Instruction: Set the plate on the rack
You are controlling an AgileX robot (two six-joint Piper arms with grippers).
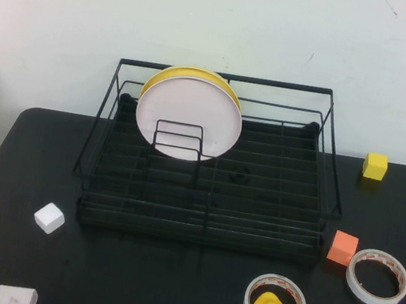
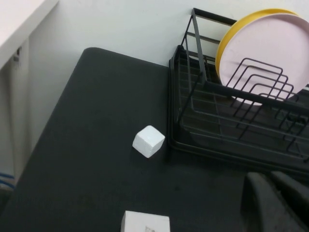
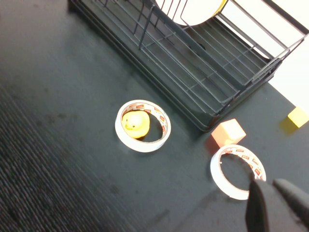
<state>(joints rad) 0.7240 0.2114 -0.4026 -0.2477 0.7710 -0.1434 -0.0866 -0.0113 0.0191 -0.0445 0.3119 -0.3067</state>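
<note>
The plate (image 1: 189, 117) stands upright in the rack (image 1: 207, 199), propped against the yellow plate (image 1: 192, 76) by the wire dividers. Both grippers are clear of it: left gripper (image 2: 275, 203) and right gripper (image 3: 275, 205) hover over the tabletop (image 1: 165, 286), fingers closed, empty.

The pale pink-white plate (image 1: 190, 115) stands nearly upright in the black wire rack (image 1: 207, 199), propped among the upright dividers at the rack's back left, leaning against a yellow plate (image 1: 192, 75) just behind it
</note>
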